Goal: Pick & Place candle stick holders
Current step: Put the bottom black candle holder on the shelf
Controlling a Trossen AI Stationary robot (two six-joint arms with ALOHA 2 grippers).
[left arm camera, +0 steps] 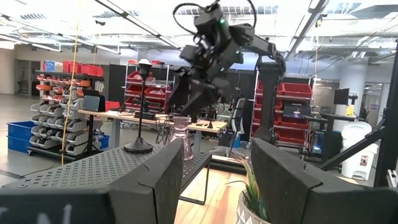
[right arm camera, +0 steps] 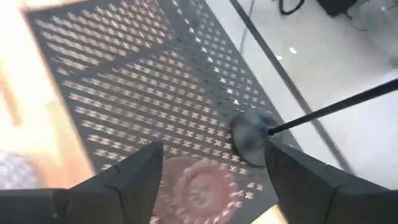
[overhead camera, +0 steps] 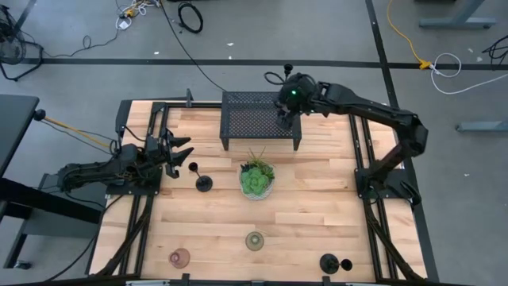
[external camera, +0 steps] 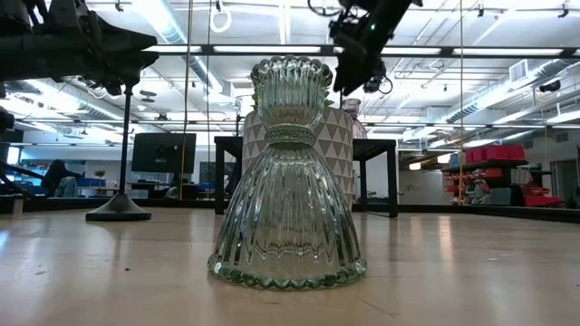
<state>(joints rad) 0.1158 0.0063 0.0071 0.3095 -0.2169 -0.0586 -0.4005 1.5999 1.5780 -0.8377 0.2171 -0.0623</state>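
Two items sit on the black mesh rack (overhead camera: 260, 117) beneath the open right tool (right arm camera: 211, 163): a pink ribbed glass cup (right arm camera: 200, 184) and a slim black holder (right arm camera: 250, 138), apparently just delivered; the left tool (overhead camera: 179, 153) waits open.

Dark jointed arms; green light on right wrist (overhead camera: 292, 94); cable loop there, perhaps.

Industrial lab or workshop, robot test bay. Grey concrete floor (overhead camera: 79, 79) with loose cables (overhead camera: 190, 16) around wooden worktable (overhead camera: 317, 206) on black frame. Behind table: open hall, exposed ceiling with strip lights (external camera: 272, 50), metal shelving with red storage bins (left arm camera: 146, 84), rack of small grey parts bins (left arm camera: 53, 118), blue crates (left arm camera: 22, 134), monitor (external camera: 163, 152), desks with equipment.
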